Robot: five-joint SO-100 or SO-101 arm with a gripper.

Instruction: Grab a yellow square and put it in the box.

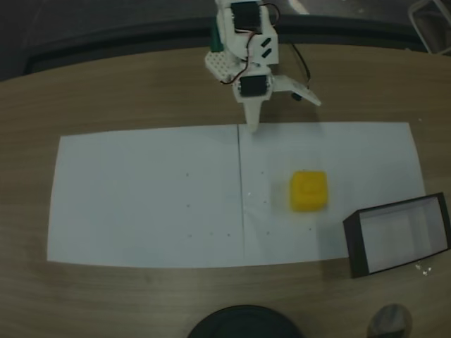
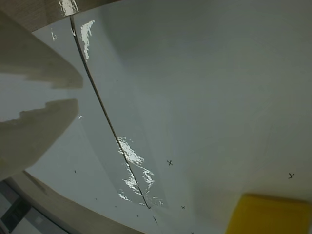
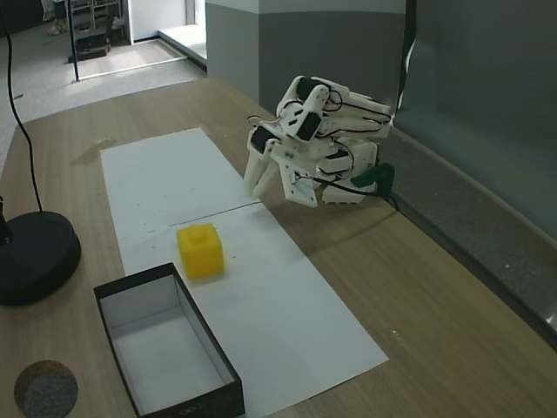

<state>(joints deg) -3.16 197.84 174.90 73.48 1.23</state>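
Standing by the wooden table (image 3: 418,305), I see the white arm (image 3: 326,131) folded low near its far edge, its gripper (image 1: 278,113) hanging just over the far edge of the white paper sheets (image 1: 141,197) that cover the middle of the tabletop. The fingers are spread moderately wide with nothing between them: in a fixed view one finger (image 1: 253,116) points straight down at the paper's edge while the other (image 1: 301,91) angles off to the side. In the wrist view both pale fingers (image 2: 34,131) come in from the left with a bare gap between them, over glossy paper and the dark seam (image 2: 105,117) where two sheets meet.

The yellow square (image 1: 309,191) sits flat on the paper, well apart from the gripper, on the right-hand sheet in a fixed view, about midway between that sheet's near edge and its far one. Its top is faintly embossed. In the wrist view a corner of it (image 2: 270,214) shows at the bottom right.

The box (image 3: 165,353) lies near the block but not touching it, at the end of the paper. It has black walls and a white inside, and it holds nothing that I can see. In a fixed view it (image 1: 398,236) sits at the right end of the paper, partly over the paper's corner.

A round black base (image 3: 35,257) rests on the bare wood beside the paper, and a small round grey disc (image 3: 43,389) lies near the box at the table's corner.
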